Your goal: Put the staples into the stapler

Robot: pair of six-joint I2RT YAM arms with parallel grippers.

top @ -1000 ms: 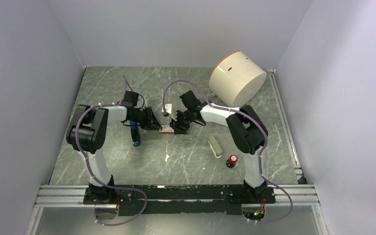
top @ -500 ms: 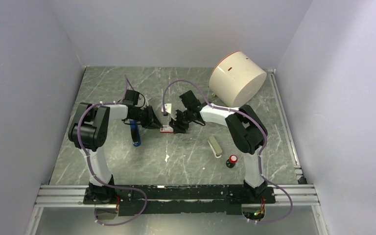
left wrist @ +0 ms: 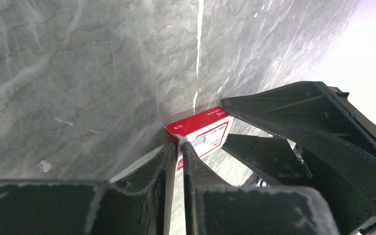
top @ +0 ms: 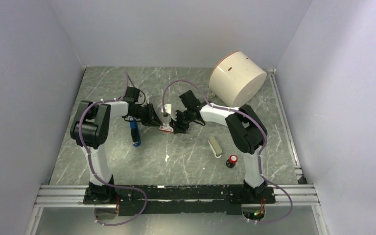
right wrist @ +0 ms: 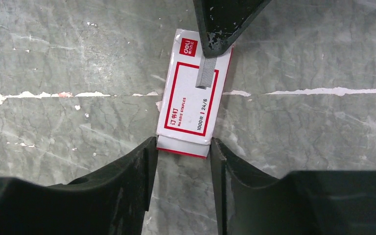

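1. Staples box (right wrist: 191, 103): lies flat at the centre of the table (top: 127, 161), printed face up, with one arm at each end.
2. Right gripper (right wrist: 182, 143): about half spread, with one finger against each long side at the box's 6 o'clock end in the right wrist view; appears to clamp the box there.
3. Left gripper (left wrist: 178, 147): almost closed, nipping a thin white edge at the box's 12 o'clock end; flap or inner tray, not clear which.
4. Grey strip (right wrist: 205, 73): shows on the box top just under the left fingertip; print or real staples, not clear.
5. Stapler (top: 135, 134): lies on the table at about 4 o'clock from the box in the top view, clear of both arms, touched by neither gripper.
6. Progress, as judged: early. Box steadied and at most being opened. Left to do: drawing out a strip, opening the stapler, seating the strip in its channel, closing it.
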